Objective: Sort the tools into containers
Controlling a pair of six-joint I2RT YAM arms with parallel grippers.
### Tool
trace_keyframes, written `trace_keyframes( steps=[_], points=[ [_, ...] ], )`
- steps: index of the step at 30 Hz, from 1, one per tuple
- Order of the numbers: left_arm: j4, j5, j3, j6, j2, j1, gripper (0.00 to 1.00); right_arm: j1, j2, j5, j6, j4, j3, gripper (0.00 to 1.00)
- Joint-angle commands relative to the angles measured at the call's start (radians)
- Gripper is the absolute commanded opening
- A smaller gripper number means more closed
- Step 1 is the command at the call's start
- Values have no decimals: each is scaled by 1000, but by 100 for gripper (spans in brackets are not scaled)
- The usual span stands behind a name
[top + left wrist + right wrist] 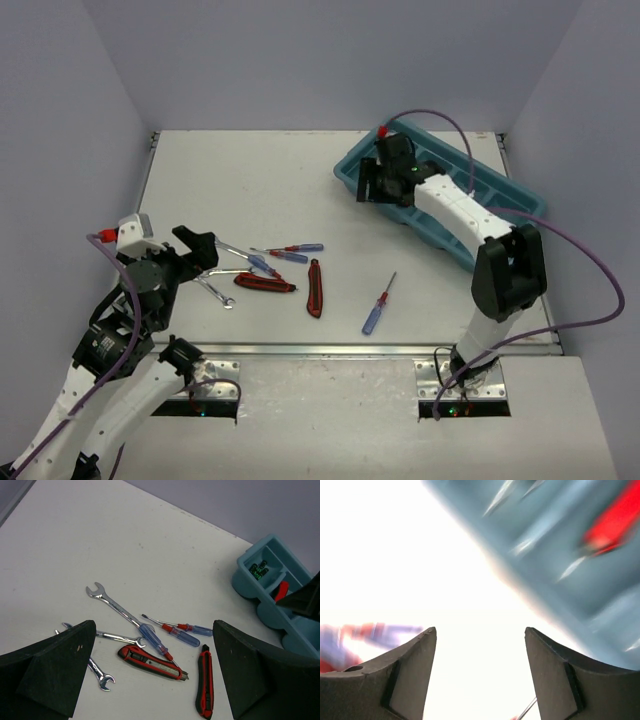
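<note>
Loose tools lie left of centre: silver wrenches (215, 290) (112, 602), blue-and-red screwdrivers (290, 254) (180, 635) and two red-and-black utility knives (265, 283) (315, 288) (152, 662) (205, 682). One more blue-and-red screwdriver (378, 305) lies alone, nearer the middle. The teal tray (500, 195) (270, 595) sits at the back right; black-and-green screwdrivers (259, 570) lie in its end compartment. My left gripper (200, 250) (152, 640) is open and empty above the pile. My right gripper (372, 183) (480, 635) is open and empty at the tray's left end; its view is blurred.
A red tool (281, 591) (612, 520) lies in a second tray compartment. Grey walls enclose the table on three sides. The right arm (460, 210) stretches over the tray's length.
</note>
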State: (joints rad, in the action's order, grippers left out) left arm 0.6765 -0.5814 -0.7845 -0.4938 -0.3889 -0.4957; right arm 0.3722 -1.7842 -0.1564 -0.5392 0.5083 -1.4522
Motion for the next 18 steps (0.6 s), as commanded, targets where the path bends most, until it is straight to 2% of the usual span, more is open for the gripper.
trace_keyframes(
  steps=[1,4,9,11,14,18],
  points=[
    [-38,0,1,12,-10,3,100,226,103,20,45,-54,186,78],
    [-38,1,-1,12,-20,3,100,353,120,-67,-32,-85,272,99],
    [-35,-1,-2,11,-20,3,100,538,81,-191,-153,-152,351,99],
    [-35,-3,-2,10,-13,3,100,559,35,-234,-219,-127,330,99],
    [-37,-5,-1,9,-4,3,100,572,-44,-247,-304,-2,241,99],
    [-37,-3,-1,10,-2,3,100,591,-91,-214,-305,-26,225,99]
  ],
)
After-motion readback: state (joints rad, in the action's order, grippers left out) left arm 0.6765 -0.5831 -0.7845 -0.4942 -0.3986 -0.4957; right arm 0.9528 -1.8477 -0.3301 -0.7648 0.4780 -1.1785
